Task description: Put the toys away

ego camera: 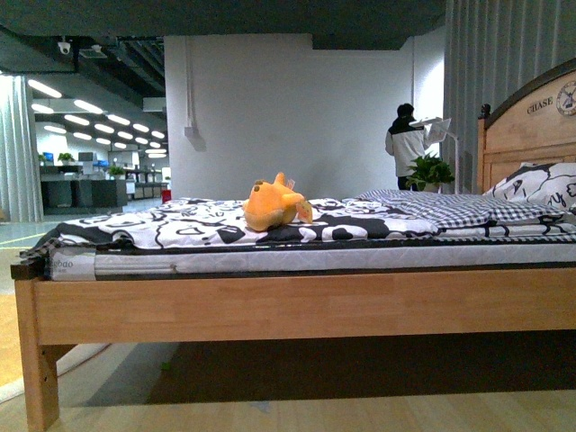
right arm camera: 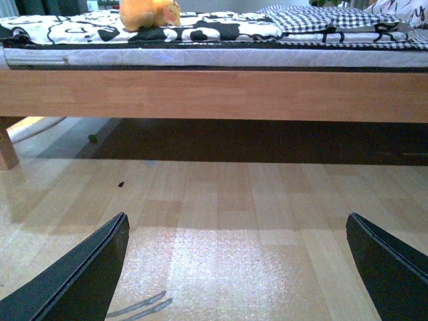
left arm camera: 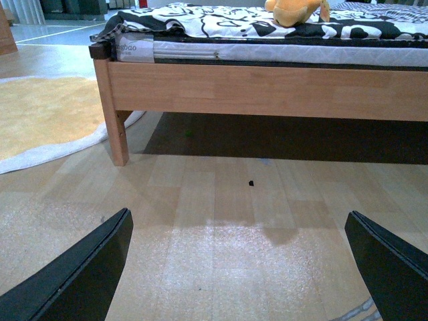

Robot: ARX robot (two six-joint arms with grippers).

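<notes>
Closest in, the left gripper (left arm camera: 237,267) hangs low over the pale wood-plank floor (left arm camera: 221,200). Its two black fingers (left arm camera: 80,274) are spread wide, with nothing between them. Same story on the other arm: the right gripper (right arm camera: 237,267) is splayed wide and empty, its black fingers (right arm camera: 80,274) far apart over bare planks. Neither arm shows in the front view.

Just beyond both grippers runs the light wooden bed frame (ego camera: 297,306), its side rail facing the robot and a corner leg (left arm camera: 119,137) planted on the floor. On the frame lies a thin white mattress (ego camera: 315,259), and over that a black-and-white patterned bedsheet (ego camera: 180,227).

And there's the toy: the soft orange-yellow plush animal (ego camera: 273,205) lies on that bedsheet, about midway along the bed. It sits higher than both grippers and well apart from them, and both wrist cameras catch it up on the bed.

To its right in the front view, a folded grey checked blanket (ego camera: 450,209) lies on the bed. Beyond that is a patterned pillow (ego camera: 540,184) against the arched wooden headboard (ego camera: 526,126). A yellow rug with a curved white border (left arm camera: 47,114) lies on the floor by the corner leg. A small dark speck (left arm camera: 251,182) sits on the planks in front of the bed. In the background, a person in a black-and-white jacket (ego camera: 407,144) stands by a leafy green potted plant (ego camera: 430,171).
</notes>
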